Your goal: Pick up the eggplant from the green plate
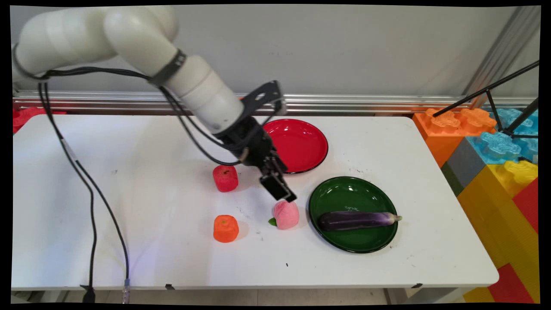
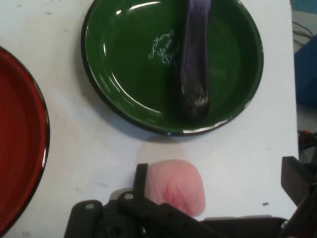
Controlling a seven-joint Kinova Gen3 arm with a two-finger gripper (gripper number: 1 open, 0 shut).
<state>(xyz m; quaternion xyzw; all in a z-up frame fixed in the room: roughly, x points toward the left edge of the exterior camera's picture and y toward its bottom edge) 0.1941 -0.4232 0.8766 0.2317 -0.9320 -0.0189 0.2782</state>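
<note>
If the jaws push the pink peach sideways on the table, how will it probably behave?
The pink peach looks rounded, so it may roll rather than slide. Its matte surface suggests foam or soft plastic, probably light and not slippery. It lies close beside the green plate, whose raised rim would likely stop it if pushed that way.

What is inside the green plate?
A purple eggplant lies across the green plate. White lettering shows on the plate's bottom beside it. Whatever is under the eggplant is covered. The gripper hangs outside the plate, by the pink peach.
</note>
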